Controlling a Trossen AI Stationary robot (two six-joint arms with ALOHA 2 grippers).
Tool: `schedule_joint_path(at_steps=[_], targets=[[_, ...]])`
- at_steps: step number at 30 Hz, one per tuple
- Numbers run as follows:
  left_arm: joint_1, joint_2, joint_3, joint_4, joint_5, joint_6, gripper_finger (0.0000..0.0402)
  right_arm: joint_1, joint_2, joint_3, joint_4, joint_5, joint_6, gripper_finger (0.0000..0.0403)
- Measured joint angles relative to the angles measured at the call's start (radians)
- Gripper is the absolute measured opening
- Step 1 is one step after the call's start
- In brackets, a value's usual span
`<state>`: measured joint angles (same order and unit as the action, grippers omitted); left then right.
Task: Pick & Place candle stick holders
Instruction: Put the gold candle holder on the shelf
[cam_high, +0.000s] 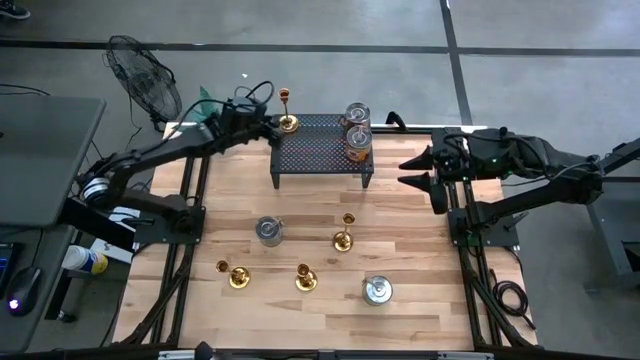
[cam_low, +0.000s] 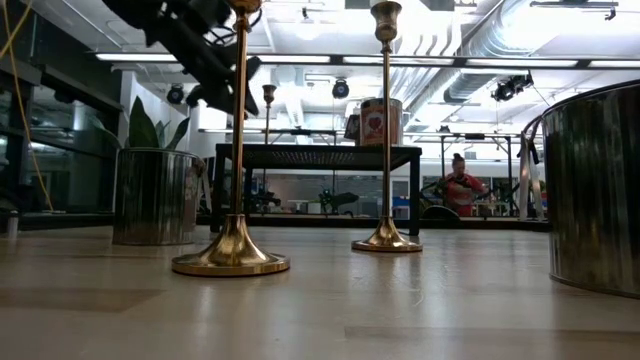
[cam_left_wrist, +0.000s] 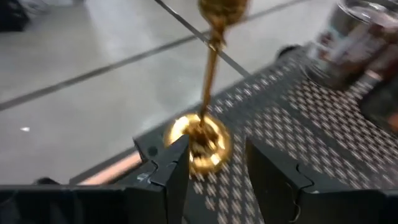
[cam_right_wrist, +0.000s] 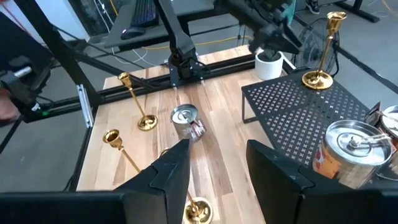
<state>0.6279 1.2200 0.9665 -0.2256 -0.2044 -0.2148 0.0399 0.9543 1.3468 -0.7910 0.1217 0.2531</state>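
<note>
- Left gripper (cam_left_wrist: 211, 171) at the rack's (cam_high: 320, 150) left corner — jaws parted just short of a holder (cam_high: 287, 122) standing there, not gripping.
- Three more holders (cam_high: 343, 240) on the table (cam_high: 420, 230).
- Right gripper (cam_high: 418, 172) hovers beside the rack, jaws part-open, empty.

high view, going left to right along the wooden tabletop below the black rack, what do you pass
short gold candle stick holder → silver tin can → gold candle stick holder → taller gold candle stick holder → second silver tin can
</note>
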Motion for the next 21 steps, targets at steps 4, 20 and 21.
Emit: schedule_joint_path(at_steps=[4, 20, 21], targets=[[-0.001, -0.102, 0.000, -0.120, 0.041, 0.000, 0.0152, 0.000, 0.000, 0.000, -0.016, -0.006, 0.000, 0.0150], [-0.001, -0.516, 0.000, -0.538, 0.427, -0.028, 0.0152, 0.000, 0.000, 0.000, -0.037, -0.062, -0.057, 0.0150], [-0.001, -0.527, 0.000, -0.561, 0.468, -0.042, 0.0152, 0.000, 0.000, 0.000, -0.037, -0.066, -0.061, 0.0150]])
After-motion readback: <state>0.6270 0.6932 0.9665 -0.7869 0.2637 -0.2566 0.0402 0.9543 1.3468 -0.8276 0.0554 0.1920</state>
